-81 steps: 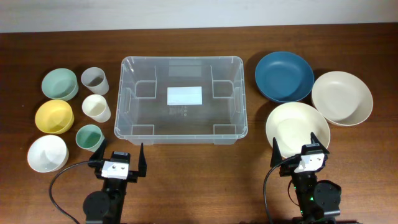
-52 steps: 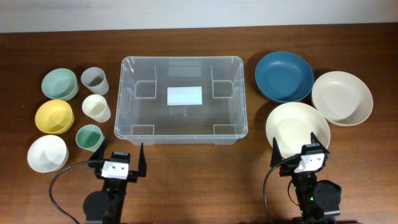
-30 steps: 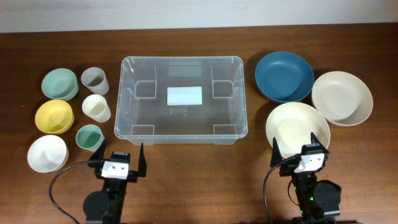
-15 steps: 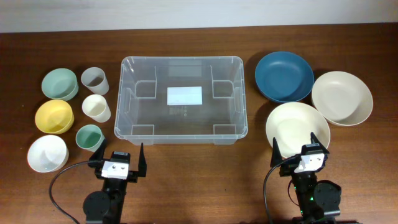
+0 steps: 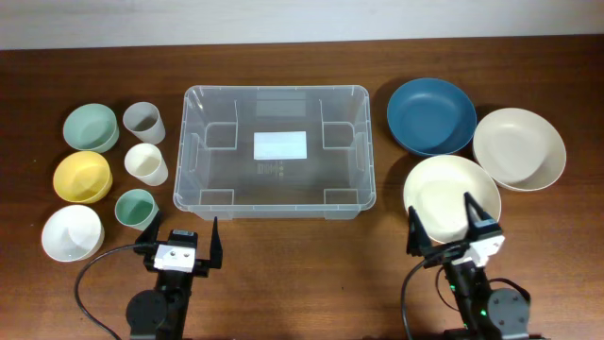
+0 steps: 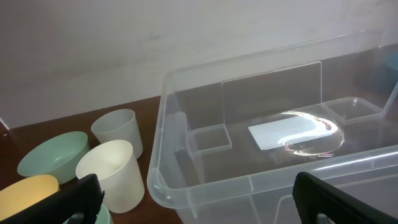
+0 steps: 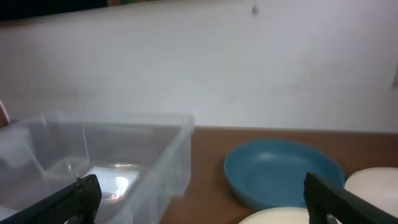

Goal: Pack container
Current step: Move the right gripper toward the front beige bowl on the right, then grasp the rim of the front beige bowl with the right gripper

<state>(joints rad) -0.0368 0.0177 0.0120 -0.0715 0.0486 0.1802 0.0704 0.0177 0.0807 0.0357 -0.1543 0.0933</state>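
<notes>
The container (image 5: 193, 194) is a large clear plastic bin with a white label on its base, at the table's middle; it holds nothing. It also shows in the left wrist view (image 6: 168, 186) and the right wrist view (image 7: 168, 155). My left gripper (image 5: 178, 246) is open and empty, in front of the bin's near left corner. My right gripper (image 5: 444, 225) is open and empty at the near edge of a cream bowl (image 5: 439, 184). A blue bowl (image 5: 430, 115) and a second cream bowl (image 5: 518, 147) lie to the right.
Left of the bin stand a grey cup (image 5: 143, 121), a cream cup (image 5: 146, 163) and a green cup (image 5: 135, 208). Further left are a green bowl (image 5: 90, 127), a yellow bowl (image 5: 81, 176) and a white bowl (image 5: 71, 232).
My right gripper has risen and tilted, shifting slightly over the near edge of the cream bowl. The left arm and all dishes are unmoved.
</notes>
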